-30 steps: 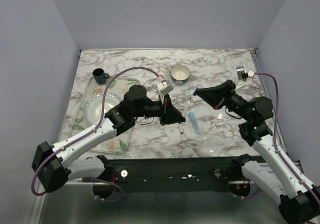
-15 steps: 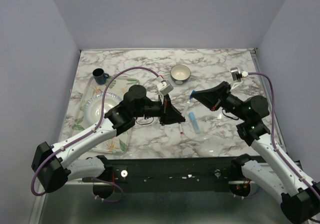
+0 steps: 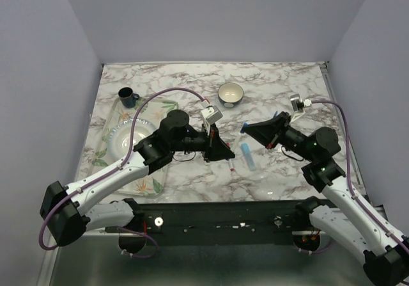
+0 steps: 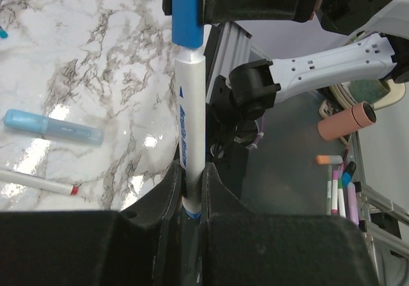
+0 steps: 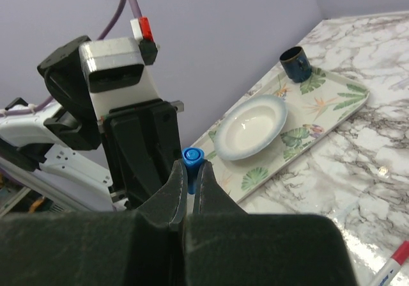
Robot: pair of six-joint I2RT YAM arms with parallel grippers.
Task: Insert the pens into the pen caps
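**Colleague:** Where is the pen at this moment?

**Me:** The white pen (image 4: 190, 116) is in the air, in the middle of my left wrist view. The left gripper (image 4: 190, 193) has its fingers closed firmly on the pen's lower end. The upper end meets the blue cap (image 5: 192, 160), and the right gripper (image 5: 190, 180) has its fingers pinched together on the sides of that cap.

**Colleague:** Why do you hold them like this?

**Me:** With one part in each arm, I can put the pen and the cap on one line and press them together above the table (image 3: 287, 81). Holding the pen at its tail leaves a long free barrel to push forward. The tip seems to be inside the cap already, but I cannot tell if it is seated fully.

**Colleague:** What else is near?

**Me:** A pale blue marker (image 3: 248, 158) and a thin pen with a red tip (image 3: 231, 166) lie below the grippers, in the centre of the top view, just beside each other. A bowl (image 3: 231, 95) stands at upper centre. At the left, well apart, is a tray (image 3: 150, 185) with a plate (image 3: 118, 140) and a dark mug (image 3: 127, 96).

**Colleague:** Does anything block you?

**Me:** Nothing stands between the grippers. I judge that the risk is a crooked push, which could make the pen slip in the fingers.
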